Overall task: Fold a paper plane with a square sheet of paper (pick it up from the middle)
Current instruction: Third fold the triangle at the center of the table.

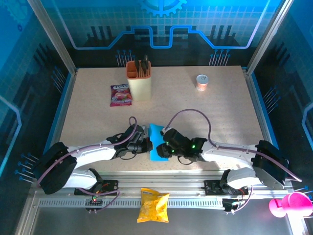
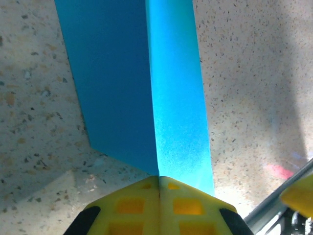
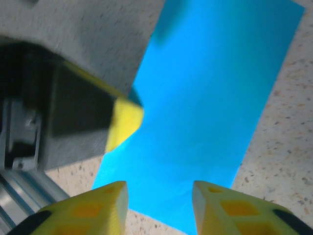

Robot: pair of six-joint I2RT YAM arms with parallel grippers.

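The square sheet of paper is bright cyan-blue and lies folded into a narrow strip near the table's front edge, between my two grippers. In the left wrist view the paper shows a darker left half and a lighter right half meeting at a crease. My left gripper is shut on the paper at the near end of that crease. My right gripper hangs open over the paper, its near edge between the yellow fingers. The left gripper's yellow fingertip touches the paper's left edge.
An orange-cream holder with dark tools stands at the back, with a pink-purple snack packet beside it on the left. A small pink-and-white cup sits at the back right. A yellow crisp bag lies on the front rail, a pink cup at far right.
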